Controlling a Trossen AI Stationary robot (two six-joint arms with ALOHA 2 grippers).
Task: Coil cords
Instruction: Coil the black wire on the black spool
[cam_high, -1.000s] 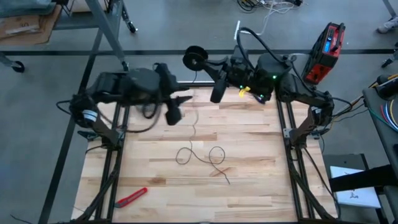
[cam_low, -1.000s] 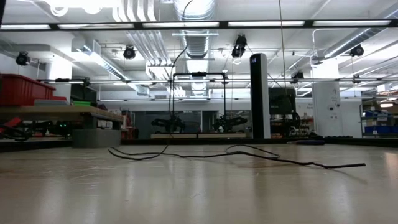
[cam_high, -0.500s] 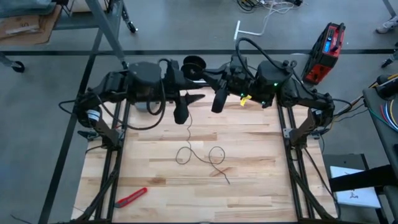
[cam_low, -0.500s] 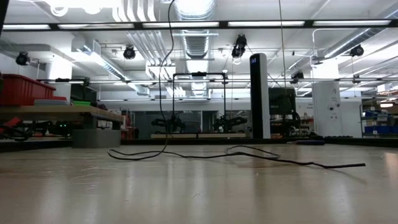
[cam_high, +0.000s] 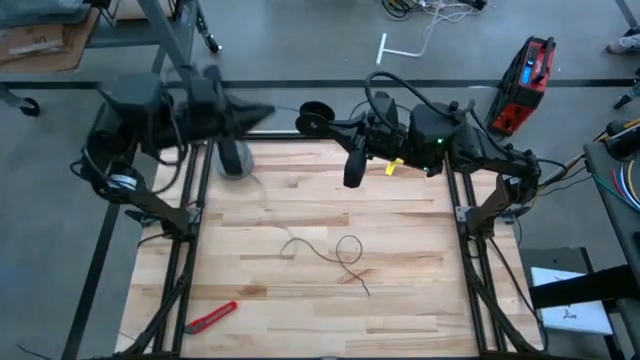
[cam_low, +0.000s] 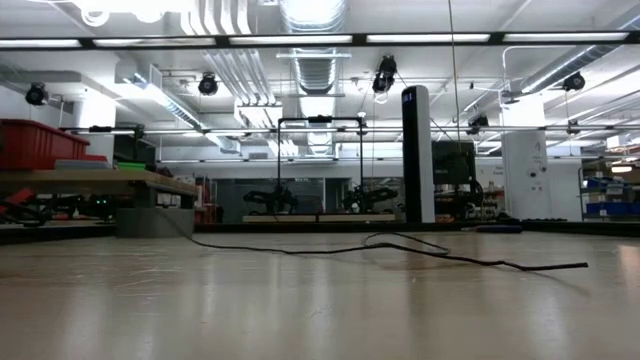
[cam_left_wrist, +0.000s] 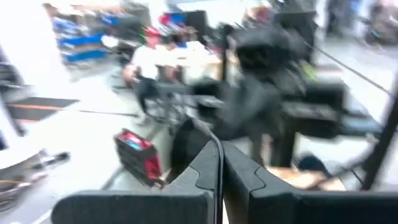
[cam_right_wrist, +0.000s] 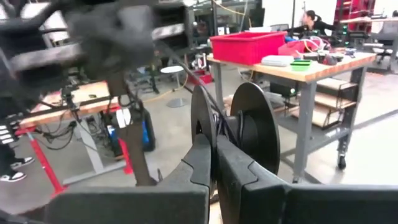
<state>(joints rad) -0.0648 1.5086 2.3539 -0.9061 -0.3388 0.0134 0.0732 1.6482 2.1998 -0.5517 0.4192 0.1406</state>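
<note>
Both arms raised, jaws closed.

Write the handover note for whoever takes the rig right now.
Right pincer: shut on the reel, held at the table's far edge.
Left pincer: shut on the cord, out past the far-left corner.
Cord: runs from the reel through the left pincer; the rest lies in loose loops mid-table.
Done: some turns appear to sit on the reel.
Left: wind the remaining loops onto the reel.
</note>
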